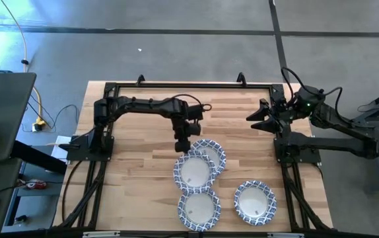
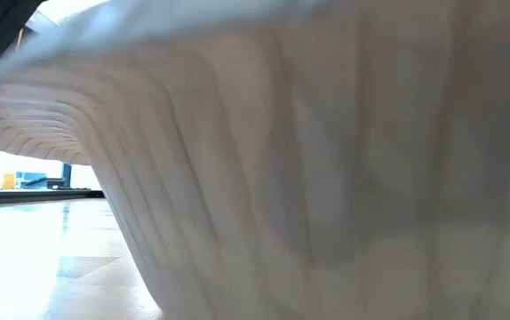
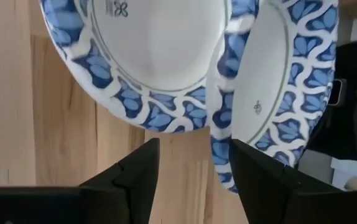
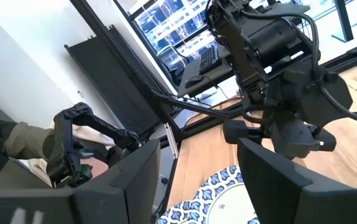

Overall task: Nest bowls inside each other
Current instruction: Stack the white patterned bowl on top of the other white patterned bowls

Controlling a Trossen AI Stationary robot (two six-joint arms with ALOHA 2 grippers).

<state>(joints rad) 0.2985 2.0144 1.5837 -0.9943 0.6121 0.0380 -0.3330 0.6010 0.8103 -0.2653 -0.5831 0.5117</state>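
My left gripper [image 1: 182,145] fingers stand apart, empty, at twelve o'clock of the overlapped bowls [image 1: 201,164]; next, reseating the leaning one

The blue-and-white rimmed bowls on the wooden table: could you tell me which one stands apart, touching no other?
The blue-and-white rimmed bowl at the front right, on the right arm's side, stands alone on bare wood. The other bowls overlap or touch in a cluster under the left gripper.
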